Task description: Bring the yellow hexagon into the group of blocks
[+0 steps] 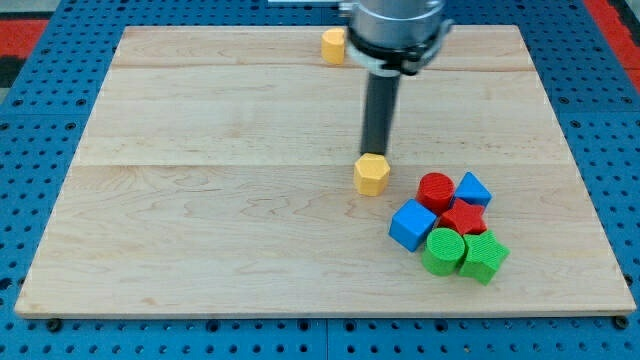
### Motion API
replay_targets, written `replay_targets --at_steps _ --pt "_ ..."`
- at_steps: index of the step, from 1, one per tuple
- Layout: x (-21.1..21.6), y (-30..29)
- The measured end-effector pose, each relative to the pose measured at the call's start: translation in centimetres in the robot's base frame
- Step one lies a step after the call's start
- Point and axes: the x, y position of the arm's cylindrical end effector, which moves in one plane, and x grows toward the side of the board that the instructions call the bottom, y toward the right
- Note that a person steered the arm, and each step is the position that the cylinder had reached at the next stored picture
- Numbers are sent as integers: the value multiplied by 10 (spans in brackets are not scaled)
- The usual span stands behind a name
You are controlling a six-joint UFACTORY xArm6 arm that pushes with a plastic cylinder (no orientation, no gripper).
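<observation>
Landmark: the group [452, 228], a tight cluster toward the view's lower right of the board [200, 200].
Group members: red cylinder [435, 189] and blue triangle [472, 190] on its top edge, red block [464, 216] in the middle, a larger blue block [411, 224] on its left, green cylinder [444, 250] and green block [484, 257] along its bottom.
Hexagon: the yellow hexagon [371, 174] lies just up and left of the group, near the red cylinder but apart from it, with a strip of bare wood between.
Tip: my tip [375, 153] sits right at the hexagon's far edge, on the side away from the group's bottom; contact looks likely, but I cannot tell for sure.
Pincer: there is none. The arm ends in a plain rod that holds nothing and only pushes.
Step in hand: judged as the closing push, with only a short slide left.
How to do it well: shift the tip a little to the hexagon's upper-left face, so the push line runs through its centre toward the red cylinder and blue block.
Risk: an off-centre push may spin the hexagon and let it slip past the group; too hard a push may scatter the cluster.
Other: a second yellow block [333, 46] stands well above the group, at the board's top edge, and plays no part.
</observation>
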Motion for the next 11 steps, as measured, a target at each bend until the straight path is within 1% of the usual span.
replay_targets --at_steps 1,2,3,4,5,7,8,9,10,11 --pt "4 -34" --pt "14 -32" --pt "14 0" --pt "20 14" --pt "22 14" --pt "49 14" --pt "53 22" --pt "68 37" --pt "72 38" --pt "70 -5"
